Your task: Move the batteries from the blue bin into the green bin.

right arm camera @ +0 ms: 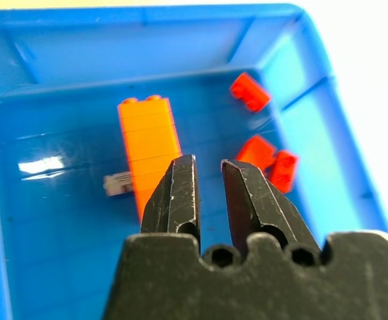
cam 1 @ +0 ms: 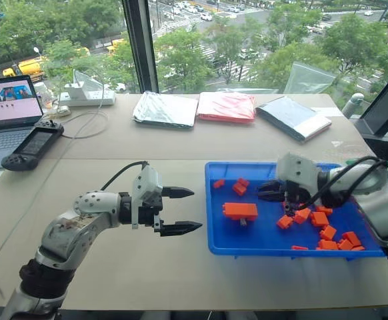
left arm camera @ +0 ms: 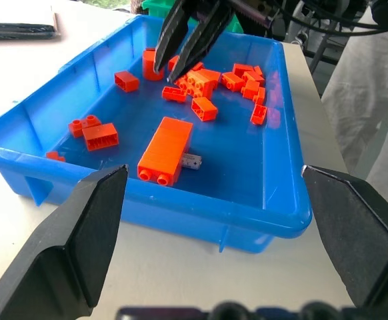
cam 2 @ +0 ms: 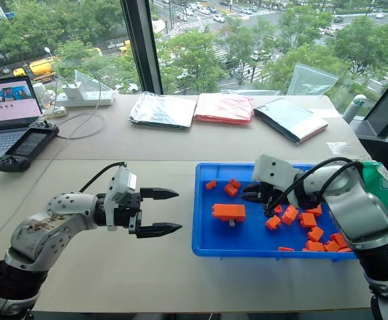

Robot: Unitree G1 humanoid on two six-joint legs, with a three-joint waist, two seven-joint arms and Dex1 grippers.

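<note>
The wide, shallow bright-blue plastic bin [cam 1: 274, 245] sits lower right in the head view, strewn with orange bricks [cam 1: 240, 211]. Inside it, the right gripper [right arm camera: 209, 177] hovers nearly closed, seemingly gripping nothing. The left gripper [cam 1: 186, 211] gapes open at centre-left.

The left arm enters from the lower left of the head view and bends toward the middle of the frame, forearm roughly level. Its left gripper [cam 1: 183, 211] points toward the right of the frame, one finger above the other, spread wide apart with nothing between them.

The right arm comes in from the lower right edge and curves back toward the frame's centre, black cables looping over its wrist. Its right gripper [right arm camera: 207, 190] tilts downward, fingers [right arm camera: 174, 193] drawn close with a narrow gap between the tips; nothing is seen pinched between them.
</note>
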